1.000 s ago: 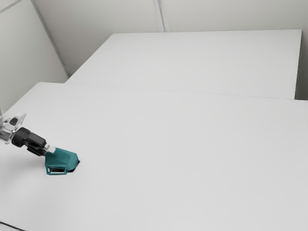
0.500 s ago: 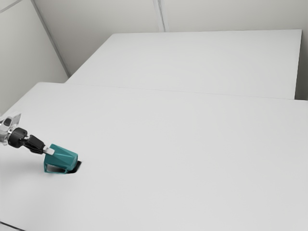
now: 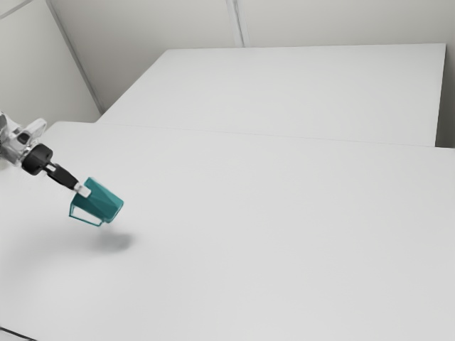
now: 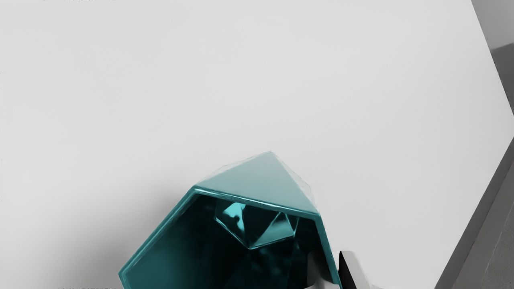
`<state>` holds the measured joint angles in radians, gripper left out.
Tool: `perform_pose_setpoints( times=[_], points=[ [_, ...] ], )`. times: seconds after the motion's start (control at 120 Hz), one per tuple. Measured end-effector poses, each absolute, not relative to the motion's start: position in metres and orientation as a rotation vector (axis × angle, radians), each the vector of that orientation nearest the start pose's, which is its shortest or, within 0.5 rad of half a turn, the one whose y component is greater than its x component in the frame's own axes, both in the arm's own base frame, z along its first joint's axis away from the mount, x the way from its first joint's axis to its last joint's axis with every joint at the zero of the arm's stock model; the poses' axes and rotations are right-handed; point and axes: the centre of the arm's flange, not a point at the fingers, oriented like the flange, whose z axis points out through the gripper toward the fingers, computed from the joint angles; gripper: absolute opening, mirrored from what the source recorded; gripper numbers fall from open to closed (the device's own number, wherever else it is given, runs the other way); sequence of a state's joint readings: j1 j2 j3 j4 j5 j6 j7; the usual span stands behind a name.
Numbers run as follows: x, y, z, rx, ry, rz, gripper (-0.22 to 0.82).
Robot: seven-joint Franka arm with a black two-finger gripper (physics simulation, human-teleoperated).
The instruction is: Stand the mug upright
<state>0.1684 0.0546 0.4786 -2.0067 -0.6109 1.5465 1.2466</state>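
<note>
Glossy teal, many-sided mug [image 3: 104,202] held tilted above the table

At the exterior view's left my silver-and-black arm [image 3: 14,144] slopes down to my black two-finger gripper [image 3: 83,190], its fingertips pale. I'm pinching the mug's wall at the rim — one finger [image 4: 316,267] inside the cup, the other [image 4: 353,265] outside. The angular open handle [image 3: 84,221] hangs from the mug's underside. Next comes the faceted body, mouth toward my gripper, base angled down toward the exterior view's right — not upright. A soft grey shadow [image 3: 114,242] lies beneath, apart from it, and the smooth white table [image 3: 284,234] stretches on to the exterior view's right.
</note>
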Motion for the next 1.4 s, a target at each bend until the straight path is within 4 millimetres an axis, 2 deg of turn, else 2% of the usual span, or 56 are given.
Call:
perform_pose_setpoints(
  times=[0.158, 0.258, 0.367, 0.433, 0.483, 0.55, 0.717, 0.958, 1.233, 1.4],
  points=[
    [0.479, 0.202, 0.45, 2.559, -0.737, 0.125, -0.18],
    [0.5, 0.157, 0.465, 2.691, -0.87, 0.061, -0.18],
    [0.522, 0.101, 0.467, 2.798, -0.968, 0.023, -0.18],
    [0.527, 0.073, 0.458, 2.851, -0.982, 0.002, -0.18],
    [0.527, 0.06, 0.449, 2.886, -0.961, -0.004, -0.18],
    [0.525, 0.057, 0.44, 2.935, -0.89, 0.005, -0.18],
    [0.516, 0.074, 0.426, 3.039, -0.636, 0.053, -0.18],
    [0.525, 0.041, 0.421, 3.09, -0.477, 0.133, -0.18],
    [0.528, 0.044, 0.387, 3.115, -0.258, 0.108, -0.18],
    [0.527, 0.045, 0.375, 3.121, -0.164, 0.094, -0.18]
  ],
)
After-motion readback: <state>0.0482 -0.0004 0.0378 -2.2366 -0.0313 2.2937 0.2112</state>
